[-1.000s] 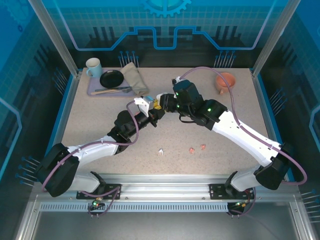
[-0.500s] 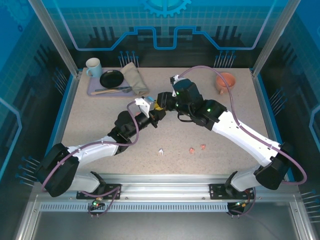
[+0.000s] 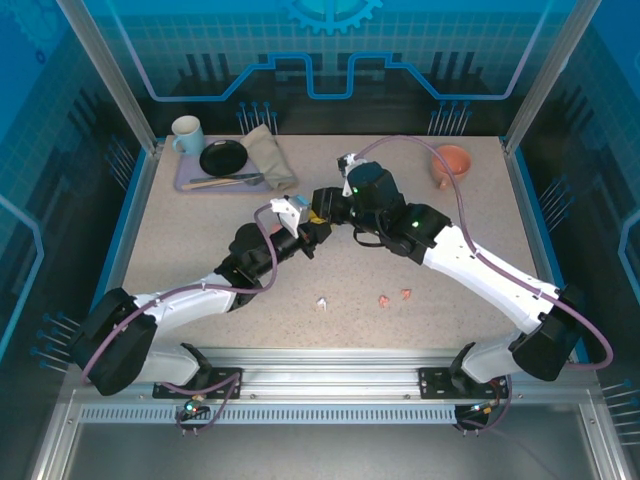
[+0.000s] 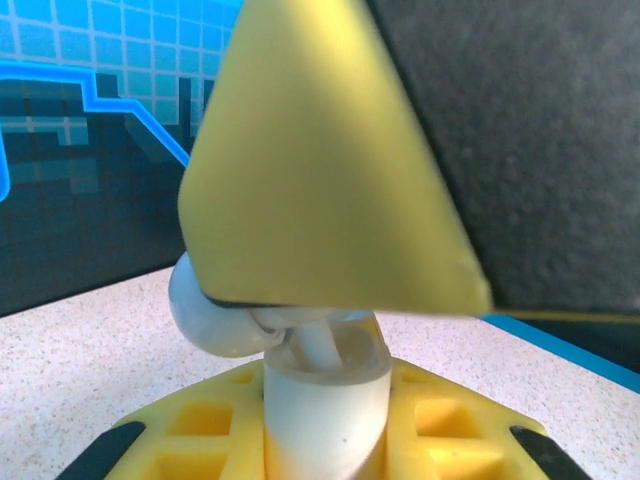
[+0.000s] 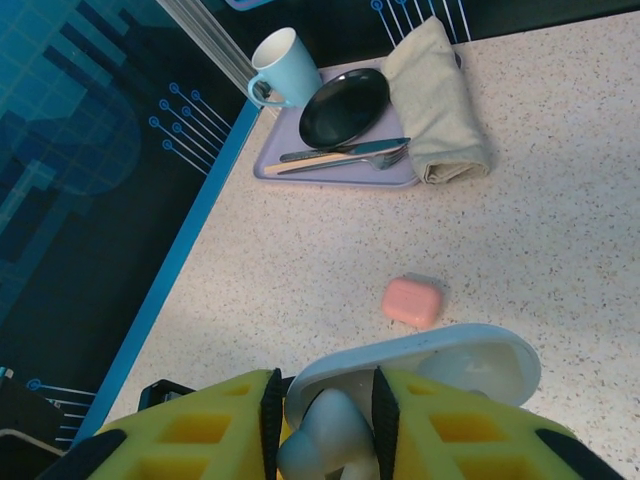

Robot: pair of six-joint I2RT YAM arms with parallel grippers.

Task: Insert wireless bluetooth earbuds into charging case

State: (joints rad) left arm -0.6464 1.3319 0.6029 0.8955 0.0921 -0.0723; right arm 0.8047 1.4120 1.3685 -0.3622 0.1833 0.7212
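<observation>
Over the table (image 3: pixel 190 240) centre, clamping the open white case (image 5: pixel 440 360) in the closed left gripper (image 4: pixel 325 415); pinching a white earbud (image 5: pixel 318 445) between the narrowly parted fingers of the right gripper (image 5: pixel 325 405), right at the case's opening. Leaving three loose earbuds (image 3: pixel 322 302) lying near the front edge.

Speckled beige table top (image 3: pixel 200 240), blue trim along edges (image 3: pixel 128 225). Back wall (image 3: pixel 330 60): dark glossy panel, light-blue circuit lines, grid, gear motif (image 3: pixel 330 12) top centre. Side walls (image 3: pixel 40 200) same dark blue print. Slanted aluminium posts (image 3: pixel 105 70) at both far corners. Aluminium rail (image 3: pixel 330 360) along near edge, slotted strip (image 3: pixel 330 412) below, grey surface under it. Far left: lavender tray (image 3: pixel 185 183) with mug (image 3: pixel 186 132), black plate (image 3: pixel 222 157), cutlery (image 3: pixel 225 181), folded cloth (image 3: pixel 268 157). Far right: orange cup (image 3: pixel 450 160). Light even, bright, shadows soft.
</observation>
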